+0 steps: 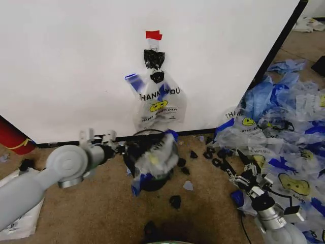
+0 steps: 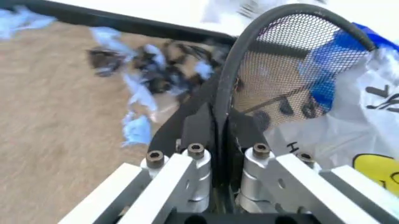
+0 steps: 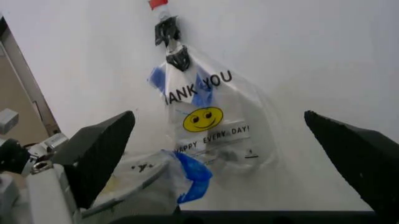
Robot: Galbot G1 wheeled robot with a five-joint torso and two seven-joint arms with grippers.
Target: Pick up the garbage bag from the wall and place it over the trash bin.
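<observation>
The garbage bag (image 1: 158, 100) hangs on the white wall from a black clip under a red tape tab, with its THANK YOU print and yellow smiley facing me; it also faces the right wrist view (image 3: 209, 119). Below it stands the trash bin (image 1: 147, 178), black mesh (image 2: 281, 65), with another crumpled clear bag (image 1: 155, 157) with blue strips draped over its rim. My left gripper (image 1: 123, 149) is shut on the bin's rim (image 2: 215, 116). My right gripper (image 1: 245, 179) is low at the right, open (image 3: 218, 114), aimed at the hanging bag from a distance.
A heap of blue-and-clear bags (image 1: 284, 127) covers the carpet at the right. Black scraps (image 1: 213, 157) lie between the heap and the bin. A red cylinder (image 1: 12, 137) stands at the left wall, and a flat white bag (image 1: 20, 223) lies lower left.
</observation>
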